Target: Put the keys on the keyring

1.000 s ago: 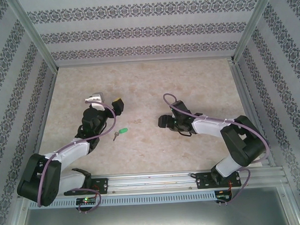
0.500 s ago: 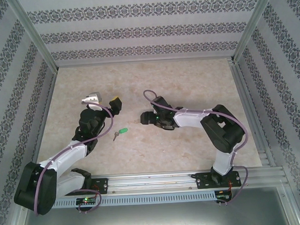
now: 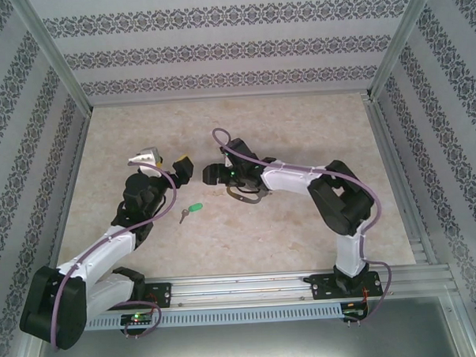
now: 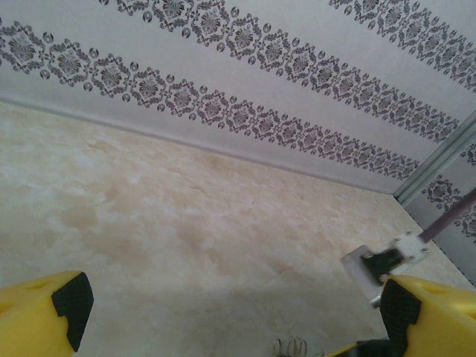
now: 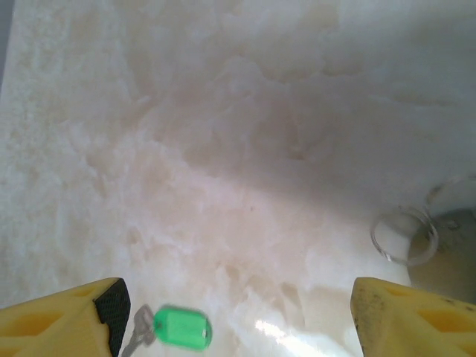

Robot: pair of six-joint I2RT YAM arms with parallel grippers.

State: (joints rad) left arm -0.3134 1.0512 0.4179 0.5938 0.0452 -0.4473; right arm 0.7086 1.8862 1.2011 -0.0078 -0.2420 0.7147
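Yellow right tool [image 5: 242, 301] [image 3: 212, 175]: released; its black-padded fingers [image 5: 59, 327] stood wide apart with nothing between them. It hung above the bench [image 3: 299, 136] and reached toward the left arm.
Yellow left tool [image 4: 234, 301] [image 3: 164, 161]: also released, spread to its widest and gripping nothing. It was raised off the bench and faced the patterned wall [image 4: 223, 74].
Green-headed key [image 5: 182, 327] [image 3: 192, 209]: lay flat on the bench, touched by neither tool. In the right wrist view its green head sat low in the gap, just beside the pad of the finger at the view's left, and the thin metal shaft pointed toward that pad. From above it lay between the two arms, near the left forearm and nearer the rail than both tools.
Grey keyring [image 5: 405, 236]: in the right wrist view it was a pale, blurred metal loop on the bench near the finger at the view's right. It lay apart from the key, and a darker grey part ran to the frame edge. Its exact shape could not be made out.
Silver-white bracket [image 4: 379, 264]: sat just beside the finger at the right of the left wrist view, with a purple cable [image 4: 450, 219] running up from it.
Bench surface: pale beige marbling.
Aluminium rail [image 3: 251, 287]: carried both arm bases at the near edge.
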